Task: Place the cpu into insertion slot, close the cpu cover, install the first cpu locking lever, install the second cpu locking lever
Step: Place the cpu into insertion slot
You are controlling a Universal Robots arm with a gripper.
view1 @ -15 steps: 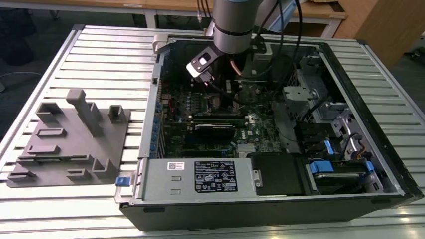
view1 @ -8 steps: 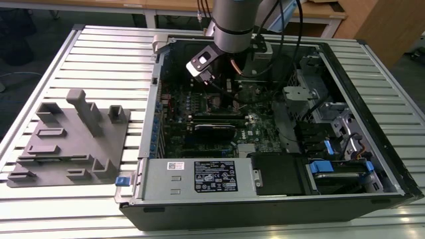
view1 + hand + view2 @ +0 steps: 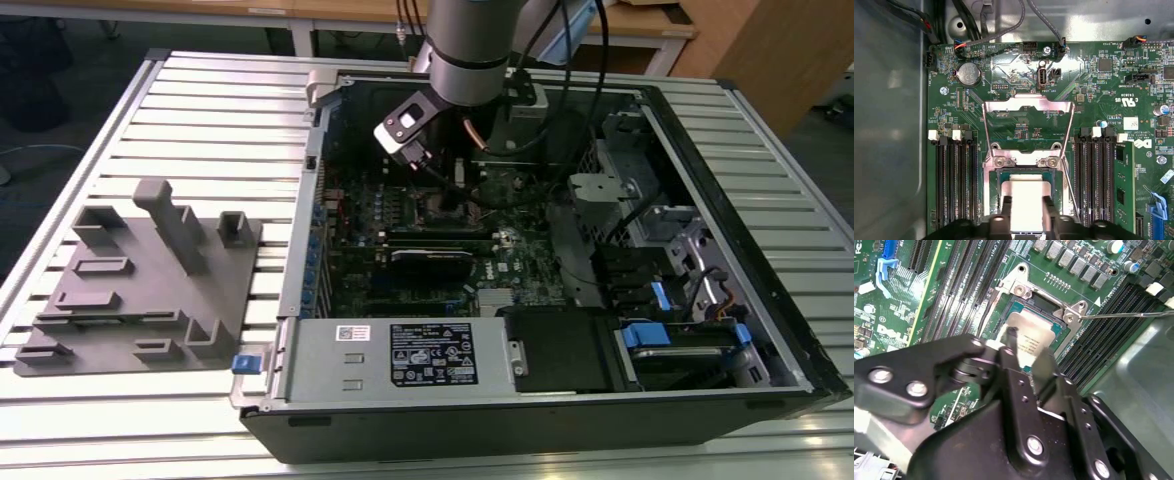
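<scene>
1. Inside the open computer case (image 3: 296, 250) on the tabletop (image 3: 214, 110), the end effector (image 3: 454, 195) hangs low.
2. In the second wrist view, the chip (image 3: 1034, 337) lies in the socket (image 3: 1040, 302) with the end effector (image 3: 1029, 345) right over it; whether it grips, I cannot tell.
3. In the first wrist view, the cover (image 3: 1024, 103) stands flipped open beyond the chip (image 3: 1026, 192).

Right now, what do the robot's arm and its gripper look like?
The thick round grey metal arm carries a dark band near its end, with black cables hanging alongside. A small silver-and-black box sits at the wrist. The matte black gripper is built of hinged plates dotted with shiny silver screw heads.
</scene>
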